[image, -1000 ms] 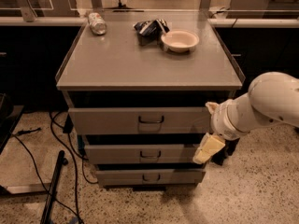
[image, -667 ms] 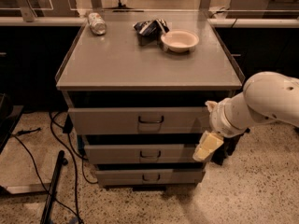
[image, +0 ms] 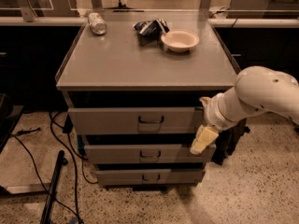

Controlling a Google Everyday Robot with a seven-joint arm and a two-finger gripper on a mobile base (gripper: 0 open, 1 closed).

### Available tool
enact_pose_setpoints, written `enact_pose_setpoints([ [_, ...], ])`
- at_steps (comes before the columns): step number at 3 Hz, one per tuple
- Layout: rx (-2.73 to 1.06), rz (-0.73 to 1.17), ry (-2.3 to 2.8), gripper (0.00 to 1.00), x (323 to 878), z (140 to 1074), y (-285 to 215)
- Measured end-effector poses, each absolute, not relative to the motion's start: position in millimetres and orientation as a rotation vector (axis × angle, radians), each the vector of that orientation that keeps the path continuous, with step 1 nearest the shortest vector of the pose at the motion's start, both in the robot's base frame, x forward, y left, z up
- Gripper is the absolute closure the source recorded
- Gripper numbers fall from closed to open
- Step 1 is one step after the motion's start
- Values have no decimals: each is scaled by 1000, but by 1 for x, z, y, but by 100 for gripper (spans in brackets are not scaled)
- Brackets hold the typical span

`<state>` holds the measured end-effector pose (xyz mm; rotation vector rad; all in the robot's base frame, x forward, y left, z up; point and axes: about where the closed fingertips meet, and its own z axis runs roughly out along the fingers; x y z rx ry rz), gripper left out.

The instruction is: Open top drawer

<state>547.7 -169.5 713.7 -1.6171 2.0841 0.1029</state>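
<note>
The top drawer [image: 107, 121] is the widest grey metal front of three in the cabinet, with a dark loop handle [image: 150, 120] at its centre. A dark gap shows above it under the cabinet top. My gripper [image: 203, 140] hangs from the white arm [image: 261, 94] at the cabinet's right front corner. It sits at the top drawer's right end, with only its lower finger reaching down to the middle drawer [image: 121, 153], well right of the handle. It holds nothing that I can see.
On the cabinet top [image: 117, 64] lie a can [image: 97, 23], a crumpled dark bag [image: 149, 28] and a pale bowl [image: 180, 40]. The bottom drawer [image: 149, 176] is below. Cables [image: 60, 139] and a dark pole [image: 51, 195] lie on the floor at left.
The gripper and arm have shifted slightly up and to the left, closer to the top drawer's right end. The drawers have not moved.
</note>
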Motion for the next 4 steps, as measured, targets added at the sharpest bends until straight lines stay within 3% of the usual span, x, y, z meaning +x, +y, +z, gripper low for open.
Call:
enact_pose_setpoints([
  [4,-1845,109,1937,0,565,701,-155],
])
